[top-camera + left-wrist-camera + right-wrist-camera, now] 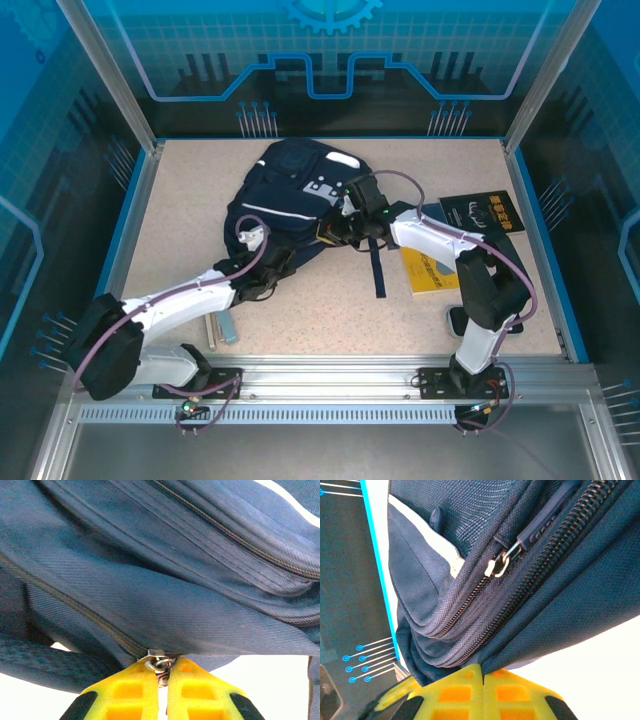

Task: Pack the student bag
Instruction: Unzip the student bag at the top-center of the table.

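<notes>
- Item: student bag [290,195], dark navy fabric with thin white stripes and a pale patch near its top; lies flat on the speckled table [180,230], left of centre towards the far edge.
- Strap [377,265]: dark, trails from the bag towards the near edge.
- Left gripper [162,675]: yellow fingers drawn together, pinching a metal zip pull [159,664] at the bag's near lower edge (the zip line runs away up-left from the tips).
- Right gripper [483,672]: fingers pressed together on a fold of the bag's fabric, where two closed zip tracks converge at its right side.
- Silver slider [499,564]: sits on the upper track with a dark rubber tab, apart from the fingers.
- Black book [482,212]: yellow lettering, right of the bag, apart from it.
- Yellow book [432,270]: just nearer than the black one, partly under the right arm.
</notes>
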Robot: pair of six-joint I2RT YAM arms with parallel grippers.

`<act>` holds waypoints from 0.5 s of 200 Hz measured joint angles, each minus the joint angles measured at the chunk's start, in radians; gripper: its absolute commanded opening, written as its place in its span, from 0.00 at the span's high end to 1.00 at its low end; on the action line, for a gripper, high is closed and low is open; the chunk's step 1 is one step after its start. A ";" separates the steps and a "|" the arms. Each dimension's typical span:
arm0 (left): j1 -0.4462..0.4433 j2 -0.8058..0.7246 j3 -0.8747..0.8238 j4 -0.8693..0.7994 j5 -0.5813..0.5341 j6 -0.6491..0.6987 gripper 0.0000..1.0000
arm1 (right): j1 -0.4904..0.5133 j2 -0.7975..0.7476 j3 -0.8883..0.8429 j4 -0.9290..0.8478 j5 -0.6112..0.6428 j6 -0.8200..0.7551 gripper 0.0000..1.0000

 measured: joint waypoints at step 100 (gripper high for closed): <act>0.154 0.019 0.033 -0.069 0.293 0.326 0.68 | -0.010 0.040 0.048 -0.063 0.004 -0.022 1.00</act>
